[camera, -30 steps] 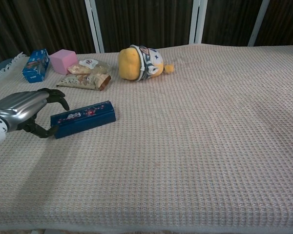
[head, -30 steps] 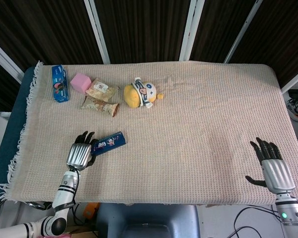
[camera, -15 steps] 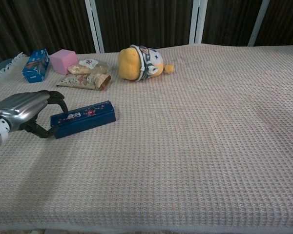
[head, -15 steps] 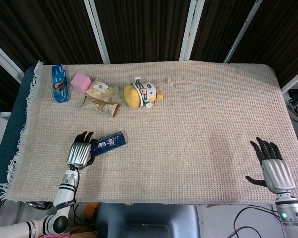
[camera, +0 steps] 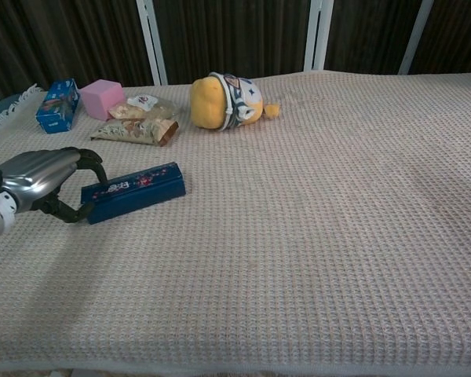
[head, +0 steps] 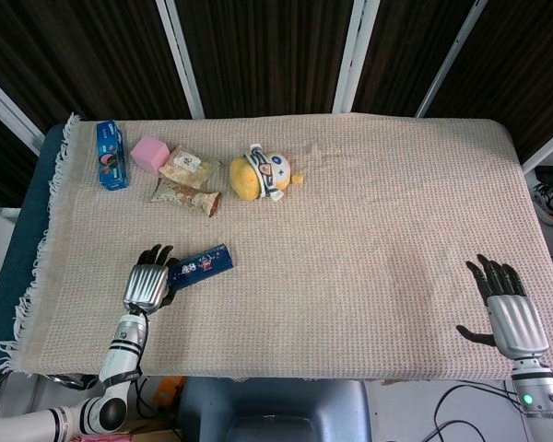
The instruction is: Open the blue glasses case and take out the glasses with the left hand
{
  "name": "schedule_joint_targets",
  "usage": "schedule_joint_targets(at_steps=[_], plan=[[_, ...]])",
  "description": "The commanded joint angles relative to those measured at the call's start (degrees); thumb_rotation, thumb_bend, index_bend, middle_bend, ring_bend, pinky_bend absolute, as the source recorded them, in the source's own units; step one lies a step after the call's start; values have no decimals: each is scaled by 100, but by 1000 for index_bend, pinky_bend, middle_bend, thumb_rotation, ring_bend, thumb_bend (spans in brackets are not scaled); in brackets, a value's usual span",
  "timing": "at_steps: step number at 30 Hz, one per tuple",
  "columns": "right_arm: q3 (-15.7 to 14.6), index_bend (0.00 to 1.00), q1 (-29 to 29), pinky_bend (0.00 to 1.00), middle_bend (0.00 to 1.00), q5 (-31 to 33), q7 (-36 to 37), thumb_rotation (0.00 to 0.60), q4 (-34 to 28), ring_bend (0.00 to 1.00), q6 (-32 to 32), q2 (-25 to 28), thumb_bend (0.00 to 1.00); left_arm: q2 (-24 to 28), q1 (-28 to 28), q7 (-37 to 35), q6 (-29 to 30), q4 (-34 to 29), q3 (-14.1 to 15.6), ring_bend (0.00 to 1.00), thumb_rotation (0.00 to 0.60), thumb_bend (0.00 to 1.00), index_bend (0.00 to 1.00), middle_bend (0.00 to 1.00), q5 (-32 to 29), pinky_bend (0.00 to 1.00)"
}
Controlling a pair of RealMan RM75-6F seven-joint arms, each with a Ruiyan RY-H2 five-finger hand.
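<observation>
Two hands show over the cloth-covered worktop [head: 369, 230]. The left hand [head: 148, 284] sits at the near left, at the left end of the blue glasses case [head: 201, 264], with its dark fingers [camera: 89, 158] curled toward that end and the thumb low beside it in the chest view; whether they actually press on the case or merely sit against it cannot be told. The case lies closed and flat on the cloth, its long side slanting up toward the right in the head view, its patterned lid facing up. The right hand [head: 509, 311] hovers over the near right corner, well apart from everything else, holding nothing, with its fingers spread and pointing away from the robot and its thumb out to the side. Along the far left of the worktop lie a blue box [head: 111, 155], a pink cube [head: 150, 153] and two snack packets [head: 186, 182], close together. Just right of them sits a yellow plush toy [head: 261, 173], tipped on its side.
</observation>
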Motion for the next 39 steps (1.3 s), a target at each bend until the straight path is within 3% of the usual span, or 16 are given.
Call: schedule_joint_targets(at_steps=[1, 12, 39], plan=[[-1, 0, 3, 9, 0, 4, -7, 600, -2, 0, -7, -3, 197, 14, -9, 3, -2, -15, 10, 77, 600, 366, 409, 130, -12, 165], [-6, 0, 5, 9, 0, 1, -3, 600, -2, 0, -6, -3, 196, 87, -72, 13, -16, -23, 24, 93, 600, 369, 493, 156, -80, 169], [-24, 0, 13, 9, 0, 14, 81, 600, -24, 0, -56, 85, 197, 174, -318, -159, -183, -118, -227, 80, 600, 423, 526, 161, -599, 156]])
